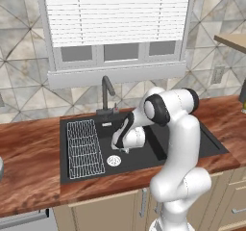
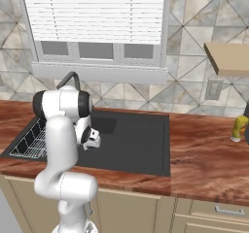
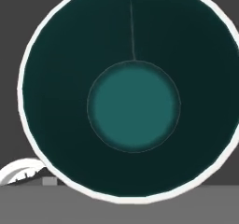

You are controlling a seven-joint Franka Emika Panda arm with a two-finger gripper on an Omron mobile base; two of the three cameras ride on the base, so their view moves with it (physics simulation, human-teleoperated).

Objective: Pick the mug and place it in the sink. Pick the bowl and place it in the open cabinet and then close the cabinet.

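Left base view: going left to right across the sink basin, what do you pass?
Wire rack → drain → the arm's white hand, lowered into the black sink.

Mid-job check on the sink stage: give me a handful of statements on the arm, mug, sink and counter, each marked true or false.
1. The arm reaches down into the sink. True.
2. The hand view looks straight down into the mug, which has a teal inside and a white rim. True.
3. The white wire rack lies on the counter outside the basin. False: it lies inside the basin, at its left end in the left base view.
4. The window blind is rolled fully up. False: it hangs down over most of the window.
5. A yellow object stands on the wooden counter, off to the sink's right. True.
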